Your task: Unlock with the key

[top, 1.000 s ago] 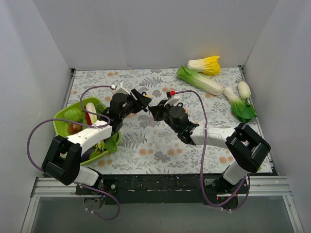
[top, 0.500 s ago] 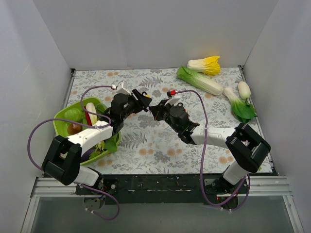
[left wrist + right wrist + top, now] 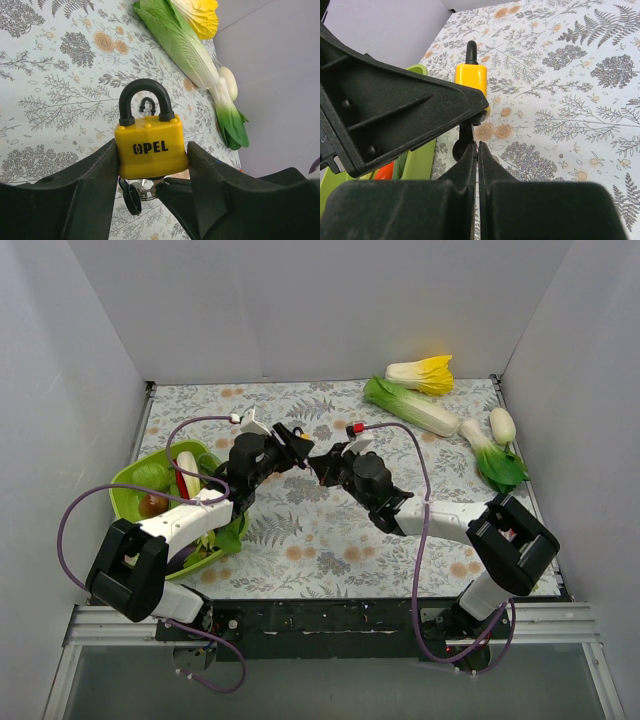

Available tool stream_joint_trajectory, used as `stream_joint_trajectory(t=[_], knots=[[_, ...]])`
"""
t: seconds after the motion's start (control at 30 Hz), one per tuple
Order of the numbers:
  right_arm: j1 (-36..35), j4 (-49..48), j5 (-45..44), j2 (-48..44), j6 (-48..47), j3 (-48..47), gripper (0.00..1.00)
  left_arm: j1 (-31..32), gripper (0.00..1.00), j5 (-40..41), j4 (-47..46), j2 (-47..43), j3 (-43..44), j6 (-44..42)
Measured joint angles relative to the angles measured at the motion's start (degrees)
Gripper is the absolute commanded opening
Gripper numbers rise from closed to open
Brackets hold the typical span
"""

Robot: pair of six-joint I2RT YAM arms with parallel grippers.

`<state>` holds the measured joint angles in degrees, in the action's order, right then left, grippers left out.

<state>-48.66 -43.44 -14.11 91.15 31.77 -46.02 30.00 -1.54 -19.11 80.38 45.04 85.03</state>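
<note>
In the left wrist view a yellow padlock [image 3: 150, 147] with a black shackle stands upright, and my left gripper [image 3: 151, 152] is shut on its body. Under the lock hangs the key [image 3: 133, 195], with a black head on a small ring. My right gripper [image 3: 475, 148] is shut on the key [image 3: 465, 134] just below the padlock [image 3: 471, 77]. One black left finger [image 3: 395, 115] fills the left of the right wrist view. From above, the left gripper [image 3: 298, 448] and the right gripper [image 3: 322, 466] meet above the middle of the table.
A green bowl [image 3: 128, 490] of vegetables sits by the left arm. At the back right lie a long green cabbage [image 3: 410, 405], a yellow-leafed cabbage [image 3: 422, 373], a bok choy [image 3: 495, 460] and a white vegetable [image 3: 503, 424]. Grey walls enclose the patterned table.
The right arm has edged slightly to the right. The left arm and the padlock stay where they were.
</note>
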Motion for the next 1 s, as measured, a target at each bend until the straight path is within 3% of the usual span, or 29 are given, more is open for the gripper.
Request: stream_joint_trajectory(t=[1.0], knots=[[1.81,-1.84,1.25,-1.64,0.35,0.92,0.01,2.32,0.00,-0.37,-1.16,0.02,0.24,1.16]])
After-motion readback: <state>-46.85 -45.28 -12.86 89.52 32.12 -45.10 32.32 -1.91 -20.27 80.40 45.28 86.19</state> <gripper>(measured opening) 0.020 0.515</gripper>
